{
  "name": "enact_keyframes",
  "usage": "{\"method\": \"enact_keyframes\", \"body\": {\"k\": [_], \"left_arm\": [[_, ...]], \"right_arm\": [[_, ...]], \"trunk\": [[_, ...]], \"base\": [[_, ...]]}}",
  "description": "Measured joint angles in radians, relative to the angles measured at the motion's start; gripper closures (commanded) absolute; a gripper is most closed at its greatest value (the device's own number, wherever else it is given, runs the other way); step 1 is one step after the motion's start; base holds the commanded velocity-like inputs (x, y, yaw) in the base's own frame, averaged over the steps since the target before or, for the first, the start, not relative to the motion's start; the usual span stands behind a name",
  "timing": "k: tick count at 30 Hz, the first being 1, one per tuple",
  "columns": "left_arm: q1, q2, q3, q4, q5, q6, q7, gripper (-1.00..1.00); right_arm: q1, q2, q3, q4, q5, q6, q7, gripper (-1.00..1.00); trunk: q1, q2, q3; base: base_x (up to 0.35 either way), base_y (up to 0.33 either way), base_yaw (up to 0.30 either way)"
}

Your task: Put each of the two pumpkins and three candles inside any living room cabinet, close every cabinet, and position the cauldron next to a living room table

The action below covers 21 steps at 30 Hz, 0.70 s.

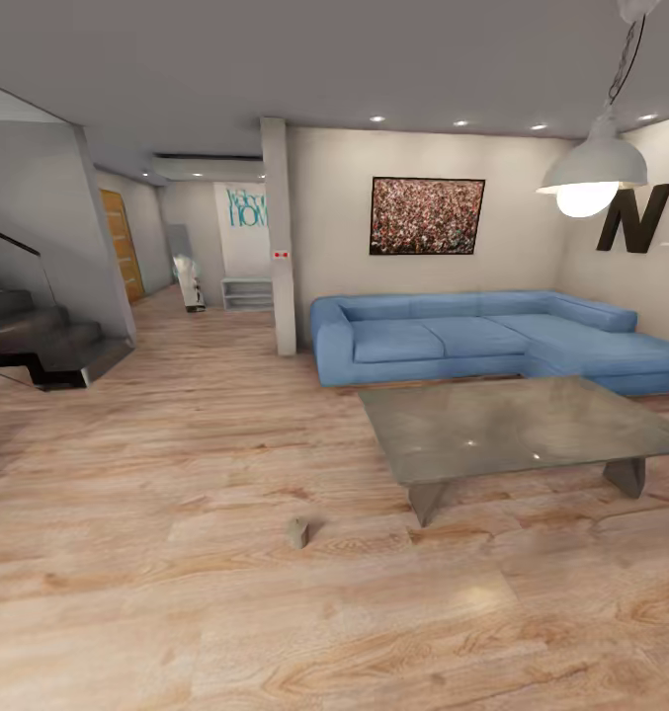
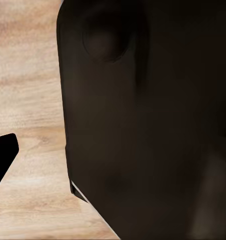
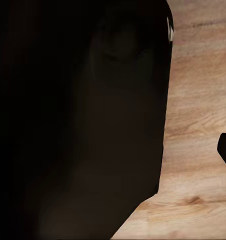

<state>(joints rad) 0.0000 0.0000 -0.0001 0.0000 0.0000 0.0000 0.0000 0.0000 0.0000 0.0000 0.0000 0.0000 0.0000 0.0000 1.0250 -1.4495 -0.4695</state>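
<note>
Pale wood planks make up the floor [image 1: 176, 474], which runs from the foreground back to the stairs [image 1: 47, 346] and a far hallway. Next in size is the blue sofa [image 1: 472, 341], an L against the back wall under a speckled picture [image 1: 427, 215]. In front of it stands the table [image 1: 517, 427], its grey tabletop glossy and bare, one corner reaching toward the open floor. A white lamp [image 1: 589, 173] hangs above its far side. Smallest is one candle [image 1: 297, 532] — a stubby grey cylinder lying on the floor, near the table's front-left leg but apart from it.

In both wrist views a dark body close to the lens blocks most of the sight, with floor planks beyond; a black tip shows at the edge of each, too little to judge, so I cannot tell whether either arm's fingers are spread or pressed together.

Risks, as I judge them: the candle is small and low — the base could roll over it or knock it under the table on approach, and a reach down to the floor could clip the table's corner.

The one container visible is a small open shelf unit [image 1: 247, 293] in the far hallway; its contents are too distant to make out.
</note>
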Motion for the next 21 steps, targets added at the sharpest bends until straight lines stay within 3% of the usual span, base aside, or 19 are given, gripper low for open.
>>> {"method": "enact_keyframes", "body": {"k": [21], "left_arm": [[-0.006,0.003,0.008,-0.001,-0.001,-0.005,0.001,-1.0]], "right_arm": [[-0.001,-0.003,-0.003,-0.006,0.003,-0.007,-0.001,-1.0]], "trunk": [[0.0,0.0,0.0]], "base": [[0.0,0.0,-0.001]]}}
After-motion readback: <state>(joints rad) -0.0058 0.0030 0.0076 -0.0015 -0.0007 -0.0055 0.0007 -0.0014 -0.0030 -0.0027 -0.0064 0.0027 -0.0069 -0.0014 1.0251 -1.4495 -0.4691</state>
